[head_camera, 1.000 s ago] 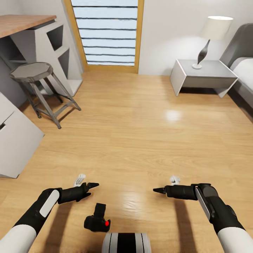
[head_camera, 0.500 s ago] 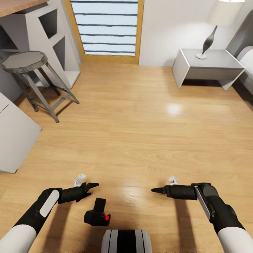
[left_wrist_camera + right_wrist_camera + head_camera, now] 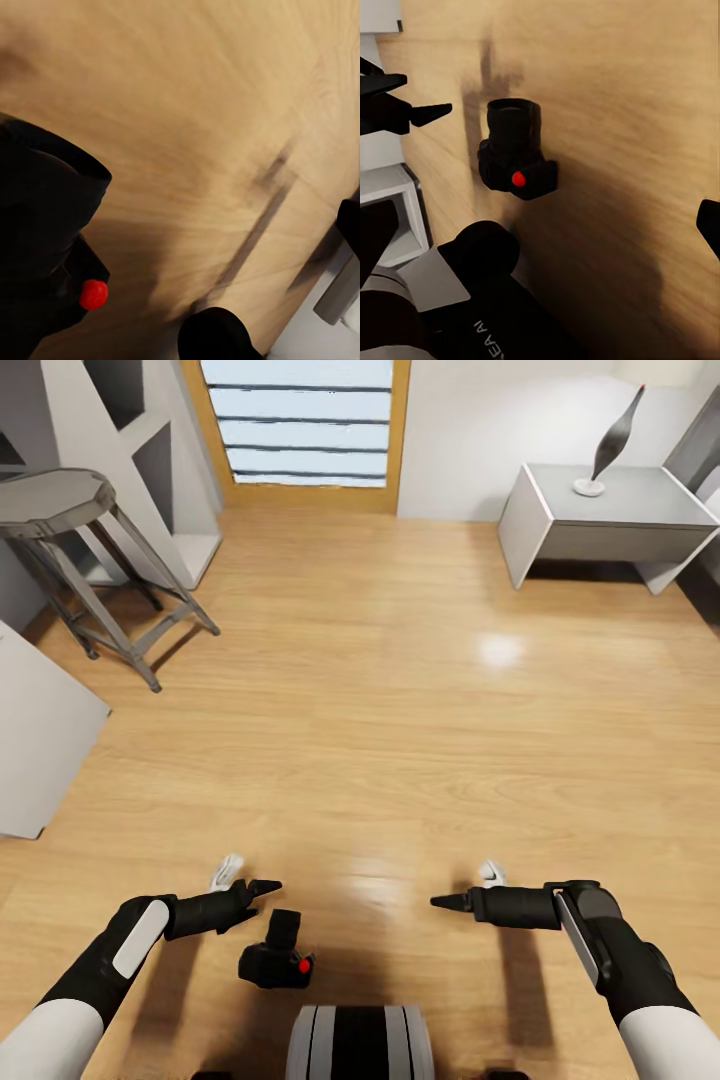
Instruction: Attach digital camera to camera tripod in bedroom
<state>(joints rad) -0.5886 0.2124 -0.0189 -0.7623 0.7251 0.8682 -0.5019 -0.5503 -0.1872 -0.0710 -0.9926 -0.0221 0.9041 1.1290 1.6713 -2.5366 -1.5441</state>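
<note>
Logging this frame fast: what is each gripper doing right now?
Left gripper: cannot be told, holding nothing.
Right gripper: cannot be told, holding nothing.

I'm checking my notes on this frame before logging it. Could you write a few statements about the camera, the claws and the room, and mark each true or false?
1. The digital camera lies on the wood floor. True.
2. The left claw grips the camera. False: it hangs apart from it, holding nothing.
3. A stool stands on the robot's left. True.
4. The right claw holds a tripod. False: it holds nothing.
5. The camera bears a red dot. True.
</note>
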